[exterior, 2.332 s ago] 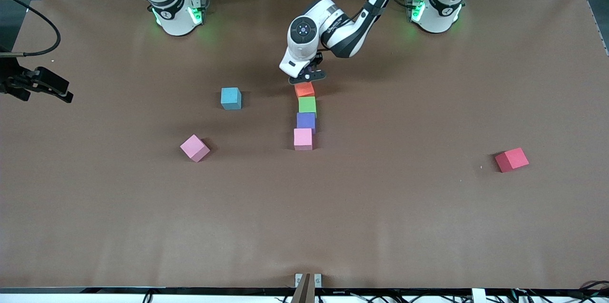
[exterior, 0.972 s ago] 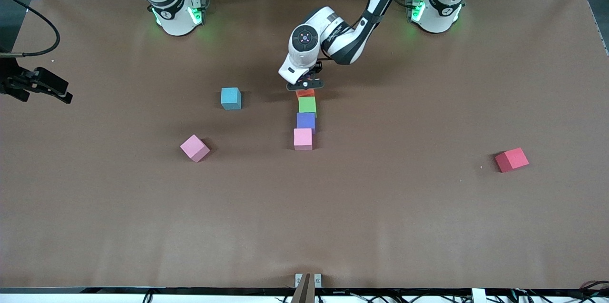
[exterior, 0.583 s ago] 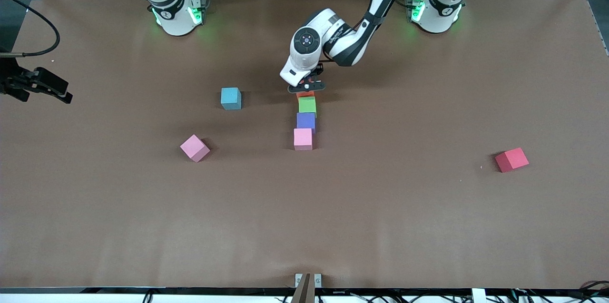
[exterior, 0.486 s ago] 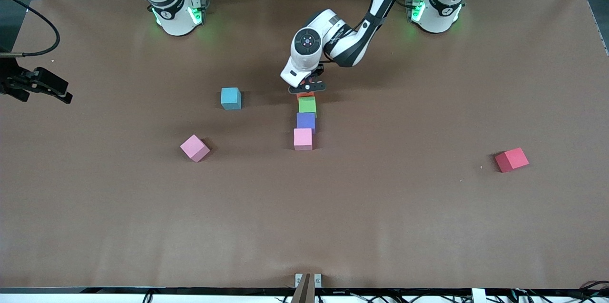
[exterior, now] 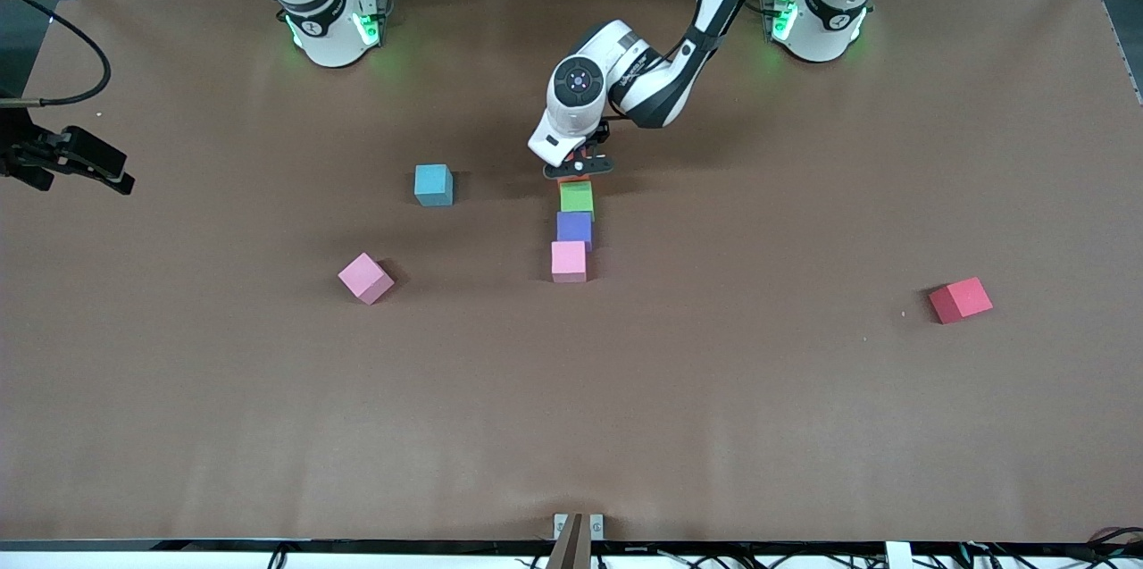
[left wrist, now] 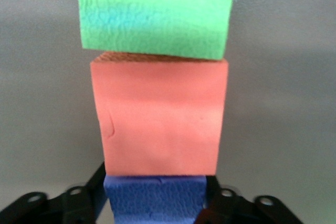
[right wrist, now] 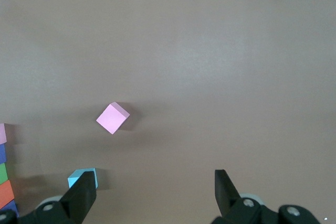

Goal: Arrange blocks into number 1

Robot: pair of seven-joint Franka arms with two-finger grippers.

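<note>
A column of blocks lies mid-table: pink block (exterior: 569,261) nearest the front camera, then purple block (exterior: 574,228), green block (exterior: 577,196) and orange block (left wrist: 160,121). My left gripper (exterior: 579,165) hangs low over the column's end toward the robots, hiding most of the orange block in the front view. It is opening around a second purple block (left wrist: 155,198), which sits right against the orange one. Loose blocks: light blue (exterior: 433,184), pink (exterior: 365,277), red (exterior: 960,299). My right gripper (right wrist: 154,178) waits open, high above the table, holding nothing.
My right gripper with a cable (exterior: 76,160) juts in at the right arm's end of the table. The two arm bases (exterior: 326,20) (exterior: 817,15) stand along the edge farthest from the front camera. Bare brown table (exterior: 571,417) stretches toward the front camera.
My left gripper has come down with the second purple block and now covers the orange block, which showed fully before. The other blocks and the right arm have not moved.
</note>
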